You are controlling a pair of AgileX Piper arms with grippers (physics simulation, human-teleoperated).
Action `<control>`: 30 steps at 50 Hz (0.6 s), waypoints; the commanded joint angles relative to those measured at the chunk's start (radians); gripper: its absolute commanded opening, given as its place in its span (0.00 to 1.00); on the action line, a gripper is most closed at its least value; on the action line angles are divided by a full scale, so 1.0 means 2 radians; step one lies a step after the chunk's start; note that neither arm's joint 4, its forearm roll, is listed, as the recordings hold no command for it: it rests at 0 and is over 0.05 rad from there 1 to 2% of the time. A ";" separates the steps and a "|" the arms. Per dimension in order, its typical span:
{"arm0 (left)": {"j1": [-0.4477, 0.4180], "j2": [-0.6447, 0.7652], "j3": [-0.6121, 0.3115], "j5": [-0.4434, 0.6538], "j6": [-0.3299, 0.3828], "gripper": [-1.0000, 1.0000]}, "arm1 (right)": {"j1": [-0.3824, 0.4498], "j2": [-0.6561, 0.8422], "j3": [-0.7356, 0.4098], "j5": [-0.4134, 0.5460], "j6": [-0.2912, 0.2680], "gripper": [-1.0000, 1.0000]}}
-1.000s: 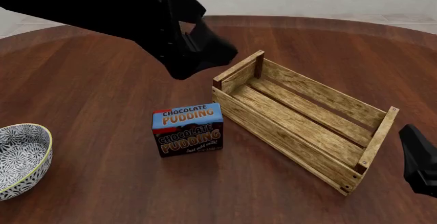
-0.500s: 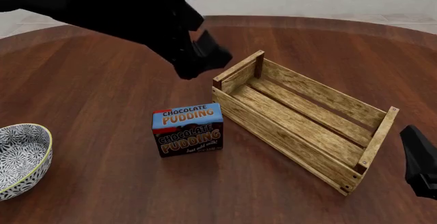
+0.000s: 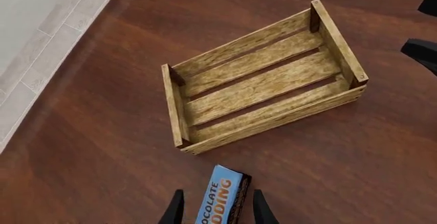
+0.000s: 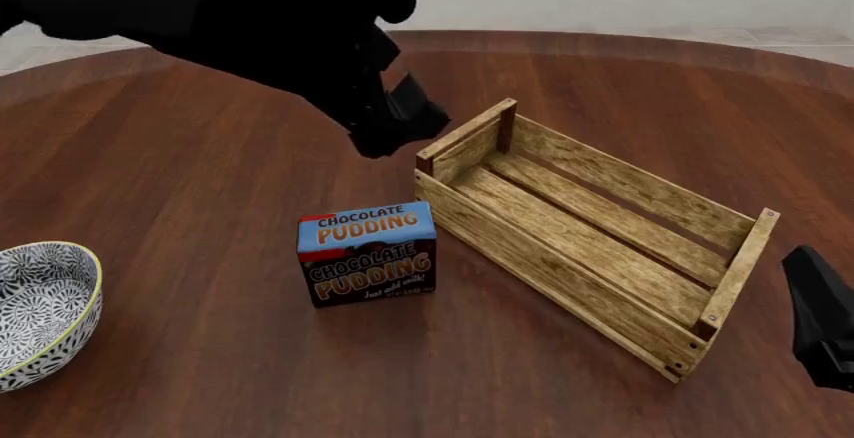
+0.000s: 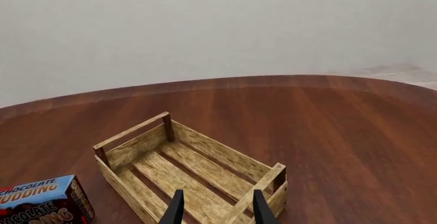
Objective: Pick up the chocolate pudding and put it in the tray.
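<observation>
**Lining up the left arm over the pudding box**

Reaching for the chocolate pudding (image 4: 366, 253) falls to the left gripper (image 3: 214, 211), which hangs above the table (image 4: 187, 178) with its two fingers parted. In the left wrist view the blue top of the box shows between the fingertips, so the jaws are wide enough to straddle it and hold nothing yet. In the front view the gripper sits high and beyond the box, toward the near corner post of the tray (image 4: 587, 233), so I judge the approach is only partly made.

To do this step well, the arm should come straight down with the box centred between the fingers, keeping the fingers parallel to its long faces so neither tip lands on the top or nudges the box over. It should close only once the tips are well below the upper edge. The tray's long wall lies just beside the box, apart from it, so the descent needs to stay clear of that wall.

The pudding stands upright on the table, between the tray and a patterned bowl (image 4: 40, 308), touching neither.

The right gripper (image 5: 214, 208) waits at the tray's far end, fingers parted and empty.

Count: one pudding box, one tray, one bowl, two grippers.
</observation>
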 commanded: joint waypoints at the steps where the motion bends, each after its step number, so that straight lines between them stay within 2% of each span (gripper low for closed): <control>1: 0.007 0.018 -0.010 0.003 0.008 1.00 | 0.000 -0.005 0.000 0.005 0.001 1.00; 17: 0.011 0.044 -0.019 0.010 0.004 1.00 | -0.002 -0.002 0.000 0.001 0.006 1.00; 30: 0.016 0.054 -0.008 0.006 -0.001 1.00 | 0.000 0.004 0.000 -0.004 0.006 1.00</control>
